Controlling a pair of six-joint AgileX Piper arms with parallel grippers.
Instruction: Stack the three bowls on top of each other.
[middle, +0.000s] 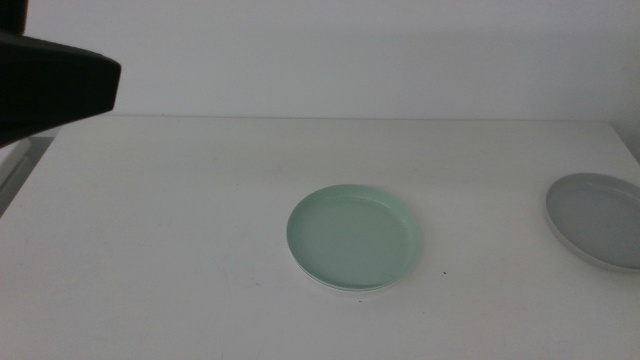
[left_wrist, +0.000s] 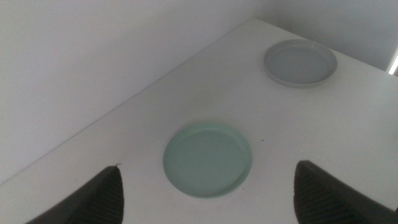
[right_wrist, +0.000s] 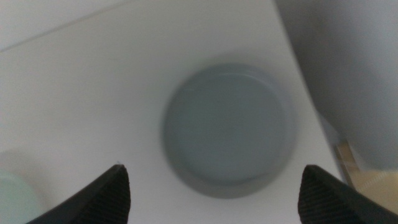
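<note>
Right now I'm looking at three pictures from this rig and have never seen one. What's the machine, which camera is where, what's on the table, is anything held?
It is a two-armed robot at a white table; each arm ends in a gripper with two dark jaws. The middle view looks forward and down over the table. The other two pictures come from cameras on the wrists, so each shows its own gripper's jaws at the bottom edge.

On the table: a mint green bowl near the centre, with a thin white rim showing under its near edge, probably the white bowl beneath it. A grey bowl sits apart near the table's right edge.

The left gripper hangs open high to the left of the green bowl. The right gripper hangs open above the grey bowl. Neither holds anything.
</note>
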